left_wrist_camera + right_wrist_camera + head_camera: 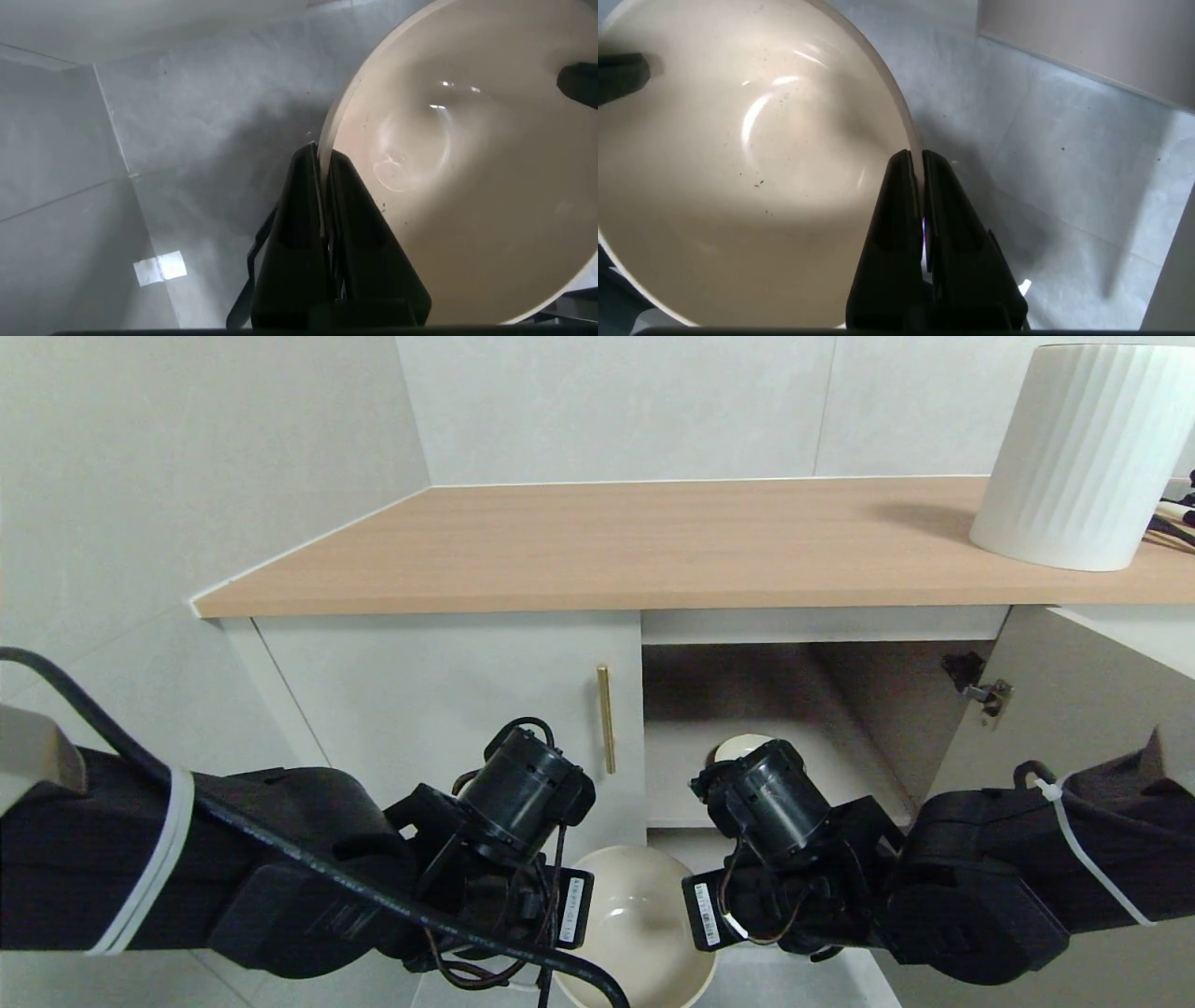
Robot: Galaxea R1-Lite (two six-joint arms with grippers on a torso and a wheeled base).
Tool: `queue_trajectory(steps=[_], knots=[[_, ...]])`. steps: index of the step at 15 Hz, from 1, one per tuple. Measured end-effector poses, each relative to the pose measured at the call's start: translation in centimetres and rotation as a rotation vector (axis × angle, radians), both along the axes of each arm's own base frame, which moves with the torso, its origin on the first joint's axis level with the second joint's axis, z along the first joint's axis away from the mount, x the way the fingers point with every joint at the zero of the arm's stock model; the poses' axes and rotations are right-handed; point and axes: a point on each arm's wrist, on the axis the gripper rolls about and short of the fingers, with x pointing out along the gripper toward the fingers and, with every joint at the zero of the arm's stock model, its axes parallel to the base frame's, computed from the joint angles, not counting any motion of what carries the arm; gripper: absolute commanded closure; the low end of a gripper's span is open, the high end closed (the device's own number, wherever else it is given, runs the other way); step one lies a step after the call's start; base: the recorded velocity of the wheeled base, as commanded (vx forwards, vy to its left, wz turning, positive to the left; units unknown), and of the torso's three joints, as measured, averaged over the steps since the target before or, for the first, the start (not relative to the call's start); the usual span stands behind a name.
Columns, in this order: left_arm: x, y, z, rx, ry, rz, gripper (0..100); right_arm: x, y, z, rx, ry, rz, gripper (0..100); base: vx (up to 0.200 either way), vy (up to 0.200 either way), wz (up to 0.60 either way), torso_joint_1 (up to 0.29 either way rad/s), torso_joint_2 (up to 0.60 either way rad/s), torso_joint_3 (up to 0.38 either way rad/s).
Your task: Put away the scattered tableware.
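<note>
- Two-sided hold on the cream bowl: left end effector and right end effector each pinching an opposite rim, likely to keep it level.
- Held low before the open cabinet, beneath the tabletop; probably meant for the shelf inside.
- White labels on both wrists; print too small to read.

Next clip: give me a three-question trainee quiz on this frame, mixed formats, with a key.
1. True or false: the left claw and the right claw each pinch the rim of the bowl.
2. The open cabinet door is on the robot's: A left; B right.
3. Fill in: the white ribbed container stands on the ____.
Key: 1 true; 2 B; 3 countertop.
</note>
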Motion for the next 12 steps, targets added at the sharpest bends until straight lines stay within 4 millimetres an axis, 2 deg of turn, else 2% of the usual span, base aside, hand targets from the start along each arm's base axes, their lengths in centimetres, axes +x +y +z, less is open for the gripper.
queue_trajectory(steps=[3, 4, 12], knots=[[-0.01, 0.01, 0.02, -0.001, 0.000, 0.001, 100, 0.02, -0.01, -0.06, -0.002, 0.001, -0.001, 100, 0.000, 0.000, 0.00, 0.000, 0.00, 0.000], [0.00, 0.00, 0.02, 0.000, 0.000, 0.001, 0, 0.02, -0.01, -0.06, -0.002, 0.001, 0.000, 100, 0.000, 0.000, 0.00, 0.000, 0.00, 0.000], [-0.02, 0.02, 0.14, -0.003, -0.005, 0.002, 0, -0.01, -0.05, -0.43, -0.024, 0.011, 0.004, 100, 0.000, 0.000, 0.00, 0.000, 0.00, 0.000]])
